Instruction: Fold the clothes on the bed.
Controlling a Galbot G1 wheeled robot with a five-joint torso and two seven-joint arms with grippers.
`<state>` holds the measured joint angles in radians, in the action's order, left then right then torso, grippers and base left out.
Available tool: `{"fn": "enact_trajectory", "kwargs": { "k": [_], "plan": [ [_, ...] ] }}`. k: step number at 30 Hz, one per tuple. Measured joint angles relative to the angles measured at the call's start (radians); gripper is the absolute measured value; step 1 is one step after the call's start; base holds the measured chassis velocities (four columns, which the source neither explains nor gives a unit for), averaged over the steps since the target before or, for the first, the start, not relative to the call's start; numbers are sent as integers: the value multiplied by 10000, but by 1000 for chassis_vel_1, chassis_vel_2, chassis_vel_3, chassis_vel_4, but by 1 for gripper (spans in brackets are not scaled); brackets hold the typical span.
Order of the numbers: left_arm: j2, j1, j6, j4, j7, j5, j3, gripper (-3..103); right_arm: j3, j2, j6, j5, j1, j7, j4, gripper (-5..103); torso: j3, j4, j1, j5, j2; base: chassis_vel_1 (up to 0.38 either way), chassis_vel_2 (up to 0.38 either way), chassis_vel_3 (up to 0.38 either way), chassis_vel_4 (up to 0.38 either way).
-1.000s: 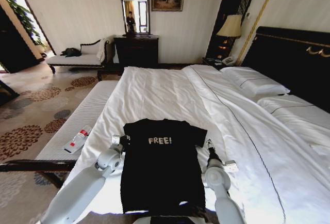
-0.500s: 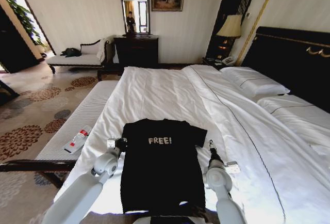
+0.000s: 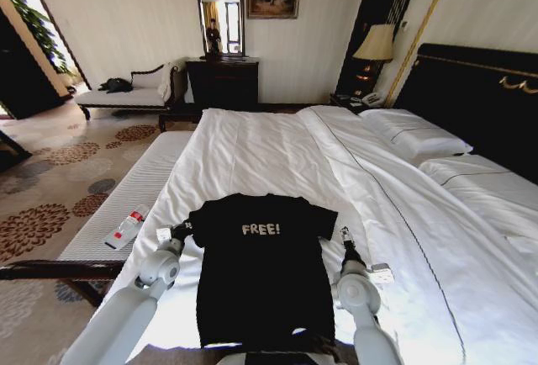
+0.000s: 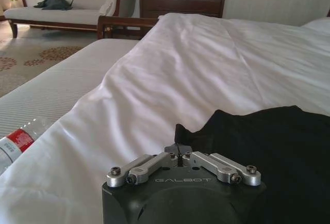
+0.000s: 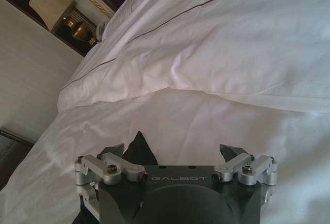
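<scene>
The left gripper (image 3: 179,230) sits at the left sleeve of the T-shirt (image 3: 262,272), its fingers pinched together on the tip of that sleeve, as the left wrist view shows: the linkages are drawn in and a small peak of black cloth stands between the tips. The right gripper (image 3: 343,236) lies just beside the right sleeve with its fingers spread wide, holding nothing; in its wrist view a black sleeve point sits close by one finger (image 5: 114,150), but nothing is clamped.

The T-shirt lies flat and face up on the near end of the bed (image 3: 269,150), lettering showing, both sleeves out to the sides, hem nearest the robot. No fold has been made in it yet. By my reading the task is at its very start: one sleeve gripped, the other not, and all the folding left to do.
</scene>
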<state>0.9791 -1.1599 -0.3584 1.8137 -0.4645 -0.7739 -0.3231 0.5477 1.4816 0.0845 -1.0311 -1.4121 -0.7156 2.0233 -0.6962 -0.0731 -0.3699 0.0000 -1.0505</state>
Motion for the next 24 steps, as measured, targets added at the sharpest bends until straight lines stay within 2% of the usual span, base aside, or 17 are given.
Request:
{"fn": "enact_trajectory", "kwargs": {
  "k": [13,24],
  "plan": [
    [74,258,133,-343,-24,-282,-283,0,61,2,15,151,-336,-2,339,100,0,-1,0,0,0,0,0,0,0],
    [-224,39,162,-267,0,-267,-379,0,75,174,45,343,-543,-8,541,100,0,-1,0,0,0,0,0,0,0]
  ]
}}
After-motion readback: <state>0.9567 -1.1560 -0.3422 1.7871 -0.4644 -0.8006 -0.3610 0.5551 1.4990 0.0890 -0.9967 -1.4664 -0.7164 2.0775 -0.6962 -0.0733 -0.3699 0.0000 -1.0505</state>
